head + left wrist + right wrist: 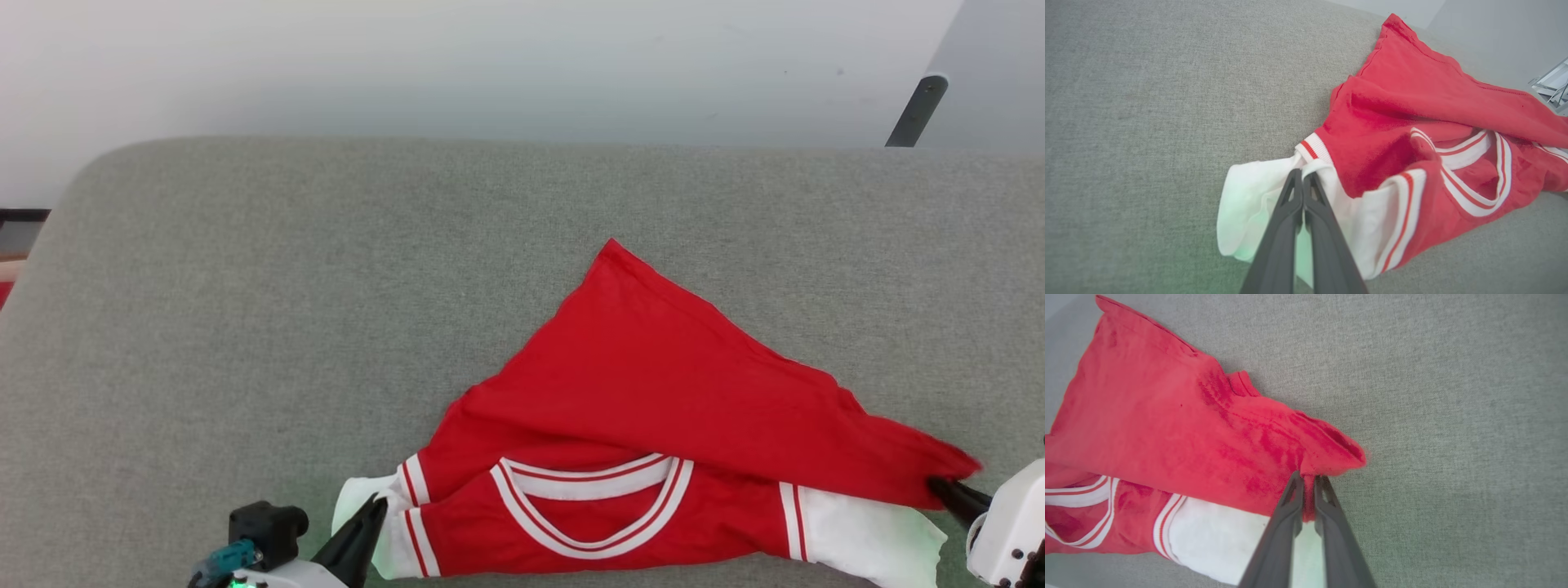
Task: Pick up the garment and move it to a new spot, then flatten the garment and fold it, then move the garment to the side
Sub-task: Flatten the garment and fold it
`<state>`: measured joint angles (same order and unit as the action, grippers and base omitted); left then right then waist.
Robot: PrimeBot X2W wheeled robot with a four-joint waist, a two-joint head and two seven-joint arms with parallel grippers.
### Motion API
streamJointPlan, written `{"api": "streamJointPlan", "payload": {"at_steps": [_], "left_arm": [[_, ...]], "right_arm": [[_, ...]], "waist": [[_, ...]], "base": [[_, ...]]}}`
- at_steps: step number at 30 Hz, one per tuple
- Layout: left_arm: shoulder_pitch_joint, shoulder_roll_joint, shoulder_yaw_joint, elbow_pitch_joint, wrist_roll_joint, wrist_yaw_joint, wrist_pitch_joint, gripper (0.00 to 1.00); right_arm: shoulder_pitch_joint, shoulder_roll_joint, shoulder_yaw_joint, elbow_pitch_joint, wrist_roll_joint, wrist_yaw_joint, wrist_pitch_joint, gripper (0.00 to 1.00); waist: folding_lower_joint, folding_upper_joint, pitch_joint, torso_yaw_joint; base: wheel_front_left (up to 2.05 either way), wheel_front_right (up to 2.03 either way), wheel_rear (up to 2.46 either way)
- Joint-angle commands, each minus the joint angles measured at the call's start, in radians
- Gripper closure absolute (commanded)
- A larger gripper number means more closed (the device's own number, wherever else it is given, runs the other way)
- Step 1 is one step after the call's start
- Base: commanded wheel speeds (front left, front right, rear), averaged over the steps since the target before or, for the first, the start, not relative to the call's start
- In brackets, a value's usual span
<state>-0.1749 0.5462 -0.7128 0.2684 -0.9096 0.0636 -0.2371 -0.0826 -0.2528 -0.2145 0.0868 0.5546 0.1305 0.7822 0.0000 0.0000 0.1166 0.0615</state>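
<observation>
Garment [653, 384] lies bunched on grey cushion [326, 286], close to the near edge and right of centre. Collar faces up, and the red body is thrown back into a peak. Left gripper [1302, 174] is clamped on the white sleeve [1249, 196] at the garment's left end. Right gripper [1309, 478] is pinching a red corner at its right end.

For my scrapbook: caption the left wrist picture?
The left gripper pinches the red jersey by its white sleeve on gray upholstery.

Left hand [380, 500] cut off at the head view's bottom edge, right hand [936, 485] at its right edge.
</observation>
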Motion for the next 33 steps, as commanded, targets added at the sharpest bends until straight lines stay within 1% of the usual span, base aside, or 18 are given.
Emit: {"api": "streamJointPlan", "payload": {"at_steps": [1, 4, 8, 11, 13, 17, 21, 25, 33], "left_arm": [[0.01, 0.002, -0.001, -0.004, -0.003, 0.006, 0.001, 1.0], [0.014, 0.005, -0.003, -0.008, -0.003, 0.009, 0.002, 1.0], [0.011, 0.006, -0.007, -0.017, 0.001, 0.013, 0.007, 1.0], [0.005, 0.004, -0.011, -0.024, 0.004, 0.014, 0.009, 1.0], [-0.006, -0.001, -0.016, -0.028, 0.008, 0.012, 0.014, 1.0], [-0.029, -0.013, -0.031, -0.026, 0.019, 0.001, 0.029, 1.0], [-0.068, -0.04, -0.058, -0.013, 0.033, -0.017, 0.046, 1.0], [-0.114, -0.075, -0.082, 0.007, 0.047, -0.042, 0.055, 1.0], [-0.209, -0.158, -0.123, 0.065, 0.078, -0.095, 0.053, 1.0]], "right_arm": [[0.004, 0.004, -0.003, -0.005, -0.004, 0.0, -0.009, 0.0], [0.015, 0.004, -0.008, -0.032, -0.008, 0.0, -0.026, 0.0], [0.021, -0.003, -0.004, -0.104, -0.014, 0.001, -0.047, 0.0], [0.006, -0.017, 0.036, -0.171, -0.007, 0.0, -0.068, 0.0], [-0.021, -0.044, 0.083, -0.211, -0.006, 0.001, -0.086, 0.0], [-0.089, -0.099, 0.193, -0.219, -0.023, 0.0, -0.118, 0.0], [-0.197, -0.133, 0.282, -0.144, -0.017, 0.001, -0.146, 0.0], [-0.319, -0.171, 0.37, -0.014, -0.006, 0.0, -0.155, 0.0], [-0.547, -0.241, 0.539, 0.248, 0.038, 0.0, -0.126, 0.0]], "waist": [[0.0, 0.0, -0.007, -0.004], [0.0, 0.0, -0.012, -0.003], [0.0, 0.0, -0.015, 0.004], [0.0, 0.0, -0.013, 0.015], [0.0, 0.0, -0.01, 0.028], [0.0, 0.0, -0.003, 0.064], [0.0, 0.0, 0.009, 0.122], [0.0, 0.0, 0.03, 0.185], [0.0, 0.0, 0.099, 0.302]], "base": [[0.0, 0.0, 0.0], [0.0, 0.0, 0.0], [0.0, 0.0, 0.0], [0.0, 0.0, 0.0], [0.0, 0.0, 0.0], [0.0, 0.0, 0.0], [0.0, 0.0, 0.0], [0.0, 0.0, 0.0], [0.0, 0.0, 0.0]]}}
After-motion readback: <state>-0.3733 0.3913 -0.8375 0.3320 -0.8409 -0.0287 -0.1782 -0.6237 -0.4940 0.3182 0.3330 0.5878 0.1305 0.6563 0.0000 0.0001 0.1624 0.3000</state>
